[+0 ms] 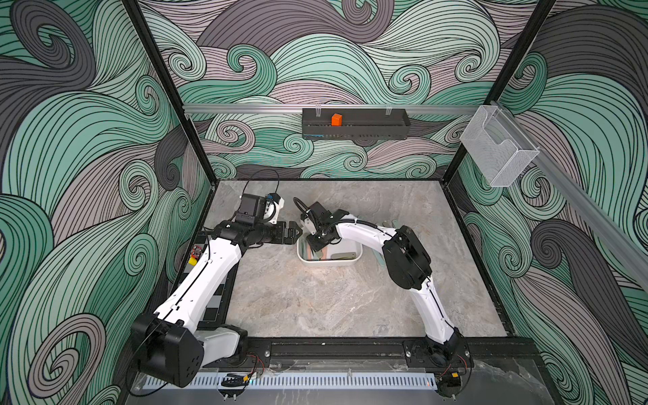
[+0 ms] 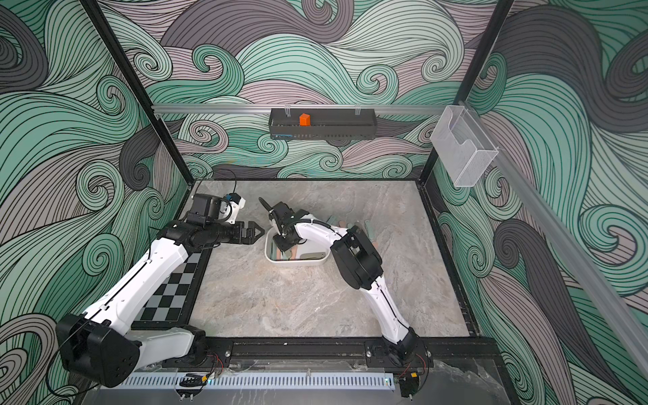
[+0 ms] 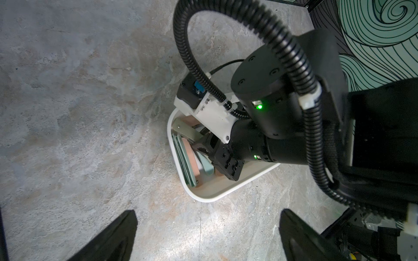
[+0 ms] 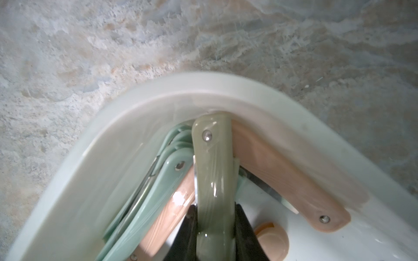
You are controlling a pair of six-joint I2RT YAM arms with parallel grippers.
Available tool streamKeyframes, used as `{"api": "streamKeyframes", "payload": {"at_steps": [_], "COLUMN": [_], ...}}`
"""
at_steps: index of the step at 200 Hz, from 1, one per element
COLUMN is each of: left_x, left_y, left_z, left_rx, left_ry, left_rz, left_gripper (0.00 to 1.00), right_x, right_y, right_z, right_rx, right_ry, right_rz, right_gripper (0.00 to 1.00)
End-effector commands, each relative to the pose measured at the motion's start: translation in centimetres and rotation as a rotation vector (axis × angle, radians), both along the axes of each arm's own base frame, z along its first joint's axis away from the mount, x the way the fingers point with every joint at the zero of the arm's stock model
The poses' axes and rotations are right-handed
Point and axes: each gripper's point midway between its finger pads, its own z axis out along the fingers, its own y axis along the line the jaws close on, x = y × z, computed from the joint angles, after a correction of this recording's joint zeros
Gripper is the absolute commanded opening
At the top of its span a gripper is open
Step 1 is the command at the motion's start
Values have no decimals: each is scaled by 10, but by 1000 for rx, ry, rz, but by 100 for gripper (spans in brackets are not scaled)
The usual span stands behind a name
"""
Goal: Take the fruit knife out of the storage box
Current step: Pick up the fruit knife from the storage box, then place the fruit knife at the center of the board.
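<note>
Reaching into the storage box (image 4: pixel 203 88), your right gripper (image 4: pixel 214 209) clamps the olive fruit knife (image 4: pixel 212 158); your left gripper (image 3: pixel 208 213) gapes open alongside.

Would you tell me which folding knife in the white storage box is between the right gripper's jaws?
The olive-green knife, lying across the mint knives and pink knives; the right gripper has its jaws either side of its handle.

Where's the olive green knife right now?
In the right wrist view, the olive-green knife lies in the storage box corner, between mint knives and a tan knife, gripped by the right end effector.
</note>
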Motion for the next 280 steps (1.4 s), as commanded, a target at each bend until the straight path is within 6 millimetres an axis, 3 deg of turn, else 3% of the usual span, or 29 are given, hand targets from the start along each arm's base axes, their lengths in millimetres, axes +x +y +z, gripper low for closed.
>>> {"api": "streamKeyframes", "payload": {"at_steps": [1, 83, 127, 160, 208, 244, 246, 280], "left_x": [2, 3, 9, 14, 11, -3, -3, -11], "left_y": [3, -2, -13, -28, -69, -100, -102, -117], "left_z": [-1, 5, 9, 13, 4, -5, -13, -29], "left_rx": [7, -18, -73, -134, -106, -79, -70, -35], "left_ry": [3, -11, 10, 11, 18, 60, 81, 105], "left_rz": [7, -9, -25, -37, -100, -165, -167, -194], "left_gripper": [99, 99, 99, 99, 99, 99, 99, 99], "right_x": [3, 9, 12, 11, -5, -26, -27, -42], "right_y": [2, -7, -31, -67, -151, -200, -203, -214], "right_z": [24, 56, 69, 80, 94, 82, 79, 50], "right_rx": [10, 17, 30, 52, 101, 81, 79, 55], "right_ry": [-47, -109, -107, -86, -96, -89, -84, -23], "right_rz": [16, 9, -36, -115, -301, -415, -421, -458], "right_gripper": [13, 13, 14, 14, 14, 15, 15, 18]}}
